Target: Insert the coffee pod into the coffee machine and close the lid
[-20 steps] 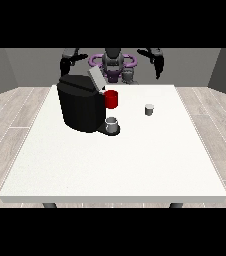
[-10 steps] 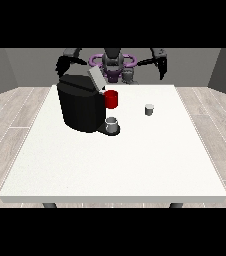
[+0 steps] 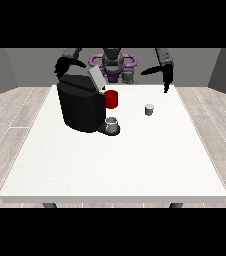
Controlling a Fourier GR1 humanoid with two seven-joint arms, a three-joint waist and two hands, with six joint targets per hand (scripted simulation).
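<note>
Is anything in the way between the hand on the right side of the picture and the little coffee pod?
Nothing visible. The hand at the view's right hangs behind the coffee pod, with only bare table between them.

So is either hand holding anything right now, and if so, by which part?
Nothing is held. The hand at the view's right hangs above the table, apart from the coffee pod; the hand at the view's left is behind the coffee machine.

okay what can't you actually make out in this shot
Front view only:
- Hand at the view's left: partly behind the coffee machine; finger pose unreadable.
- Pod: too small for detail.
</note>
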